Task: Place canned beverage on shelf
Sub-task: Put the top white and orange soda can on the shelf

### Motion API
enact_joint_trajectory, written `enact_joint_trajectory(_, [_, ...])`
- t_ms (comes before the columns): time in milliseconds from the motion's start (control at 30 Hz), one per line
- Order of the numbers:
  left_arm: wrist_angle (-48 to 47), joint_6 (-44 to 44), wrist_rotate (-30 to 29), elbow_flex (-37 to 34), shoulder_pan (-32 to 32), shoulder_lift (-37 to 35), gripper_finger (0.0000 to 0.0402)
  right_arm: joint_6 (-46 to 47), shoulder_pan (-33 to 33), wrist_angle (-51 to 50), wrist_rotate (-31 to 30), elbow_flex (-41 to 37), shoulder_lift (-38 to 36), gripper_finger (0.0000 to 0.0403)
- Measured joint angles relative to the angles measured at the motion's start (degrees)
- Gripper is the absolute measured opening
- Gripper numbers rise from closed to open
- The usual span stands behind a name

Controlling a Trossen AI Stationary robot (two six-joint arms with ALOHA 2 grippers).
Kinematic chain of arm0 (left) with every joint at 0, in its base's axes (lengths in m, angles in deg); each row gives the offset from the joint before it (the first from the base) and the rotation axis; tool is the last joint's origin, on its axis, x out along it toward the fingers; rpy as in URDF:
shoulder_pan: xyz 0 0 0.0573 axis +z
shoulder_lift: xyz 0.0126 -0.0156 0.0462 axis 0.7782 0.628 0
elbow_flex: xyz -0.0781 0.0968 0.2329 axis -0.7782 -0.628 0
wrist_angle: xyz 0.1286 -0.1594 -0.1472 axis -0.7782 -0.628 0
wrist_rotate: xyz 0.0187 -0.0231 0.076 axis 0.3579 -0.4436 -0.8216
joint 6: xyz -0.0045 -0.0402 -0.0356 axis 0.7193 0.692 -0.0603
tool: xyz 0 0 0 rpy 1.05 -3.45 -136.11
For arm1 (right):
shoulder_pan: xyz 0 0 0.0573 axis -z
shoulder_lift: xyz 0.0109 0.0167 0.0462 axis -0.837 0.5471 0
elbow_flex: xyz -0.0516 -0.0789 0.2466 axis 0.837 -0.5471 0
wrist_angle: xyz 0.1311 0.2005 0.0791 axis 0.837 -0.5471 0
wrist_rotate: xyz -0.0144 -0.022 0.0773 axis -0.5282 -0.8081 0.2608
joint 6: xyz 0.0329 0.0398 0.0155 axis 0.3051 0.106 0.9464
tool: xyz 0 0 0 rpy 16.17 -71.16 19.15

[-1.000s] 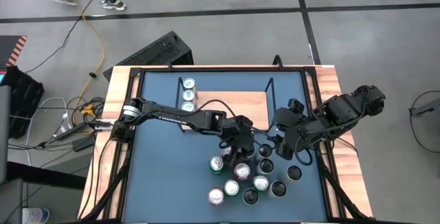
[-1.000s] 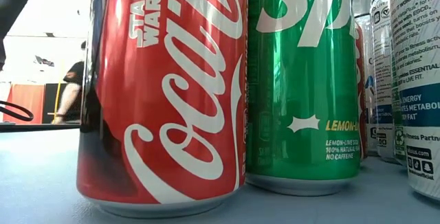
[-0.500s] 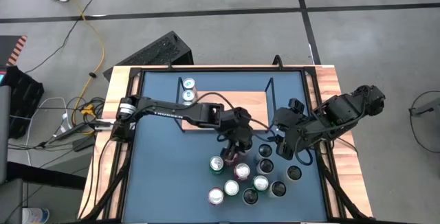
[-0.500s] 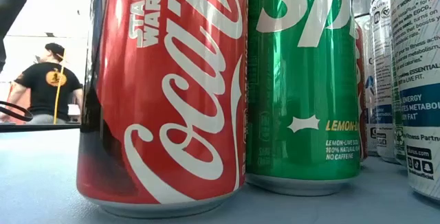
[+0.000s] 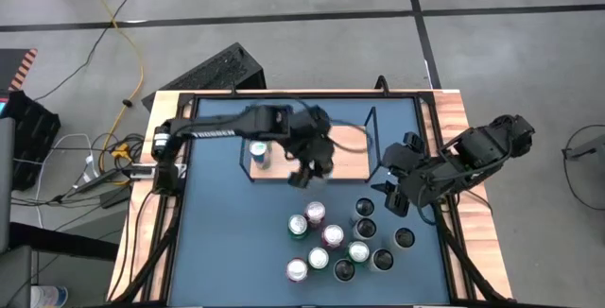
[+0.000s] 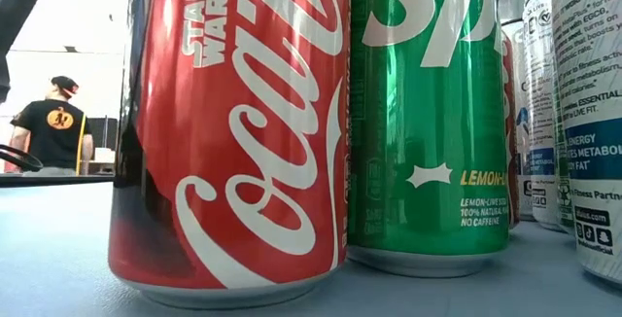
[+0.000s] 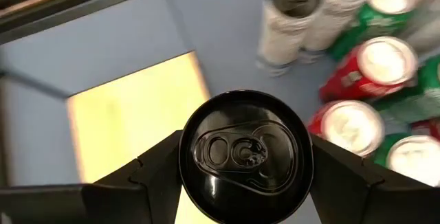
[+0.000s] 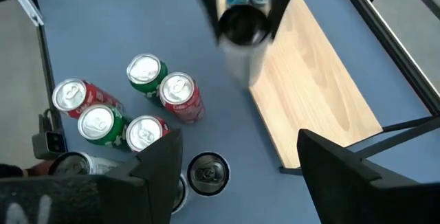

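So the black-topped can (image 7: pixel 245 152) is clamped in the left end effector (image 5: pixel 312 160), hanging over the front edge of the shelf (image 5: pixel 345 138), about the middle of the overhead frame; three cans (image 5: pixel 258 134) already stand at the shelf's left end; the loose bunch of cans (image 5: pixel 333 240) sits lower centre on the blue worktop (image 5: pixel 227 232); right end effector (image 5: pixel 395 193) hovers at centre right, fingers spread, holding nothing.

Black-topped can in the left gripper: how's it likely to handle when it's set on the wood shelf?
The black-topped can is a smooth metal cylinder, so it may slip in the left gripper, whose fingers clamp only its sides. Tall and narrow, it probably tips if released tilted onto the light-wood shelf. Tipped over, it would likely roll.
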Motion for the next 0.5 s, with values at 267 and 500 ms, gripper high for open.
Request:
enact_joint_trajectory(267, [-1.4, -1.9, 1.5, 0.0, 9.4, -5.1, 0.0233, 1.3, -1.5, 0.0, -2.0, 0.0, -0.4, 0.0271])
enact_joint_trajectory(500, [-2.3, -1.5, 3.7, 0.0, 15.8, -5.7, 0.0233, 2.8, -1.7, 0.0, -3.5, 0.0, -0.4, 0.0271])
